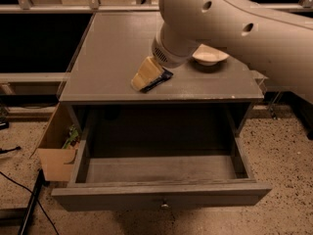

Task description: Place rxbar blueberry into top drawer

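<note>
My gripper [145,76] hangs over the front middle of the grey table top [112,48], its cream fingers open and pointing down to the left. The rxbar blueberry [160,79], a dark navy flat bar, lies beneath the fingers, showing on their right side, flat on the table surface. The top drawer [161,199] stands pulled wide open below the table's front edge. Its inside is bare, and a small round knob sits on its front panel. My arm hides part of the table's back right.
A cream round bowl [210,56] sits on the table at the back right, close beside my arm. A tan cardboard box [56,158] stands on the floor against the drawer's left side. A black cable runs over the speckled floor at lower left.
</note>
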Available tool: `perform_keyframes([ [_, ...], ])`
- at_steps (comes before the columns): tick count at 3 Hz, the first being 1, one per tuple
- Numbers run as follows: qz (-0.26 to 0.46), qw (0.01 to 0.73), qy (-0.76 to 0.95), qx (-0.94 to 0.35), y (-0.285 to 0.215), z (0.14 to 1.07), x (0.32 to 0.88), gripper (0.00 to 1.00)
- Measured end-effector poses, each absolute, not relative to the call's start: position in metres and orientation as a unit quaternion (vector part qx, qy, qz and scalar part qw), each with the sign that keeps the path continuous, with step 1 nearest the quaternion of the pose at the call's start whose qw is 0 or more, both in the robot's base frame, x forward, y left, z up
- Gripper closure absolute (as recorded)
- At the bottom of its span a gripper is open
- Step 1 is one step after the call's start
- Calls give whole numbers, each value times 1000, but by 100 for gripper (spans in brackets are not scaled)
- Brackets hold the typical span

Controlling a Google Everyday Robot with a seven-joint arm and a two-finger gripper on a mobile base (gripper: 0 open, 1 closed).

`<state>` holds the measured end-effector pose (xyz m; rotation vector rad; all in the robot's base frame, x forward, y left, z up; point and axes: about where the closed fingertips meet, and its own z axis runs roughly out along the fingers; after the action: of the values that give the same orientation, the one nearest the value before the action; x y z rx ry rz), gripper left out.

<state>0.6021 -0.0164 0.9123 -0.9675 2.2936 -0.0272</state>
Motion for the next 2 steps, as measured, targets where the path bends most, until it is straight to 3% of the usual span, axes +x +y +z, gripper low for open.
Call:
perform_keyframes([
  [2, 63, 317, 881, -345, -6, 881, 628, 0],
])
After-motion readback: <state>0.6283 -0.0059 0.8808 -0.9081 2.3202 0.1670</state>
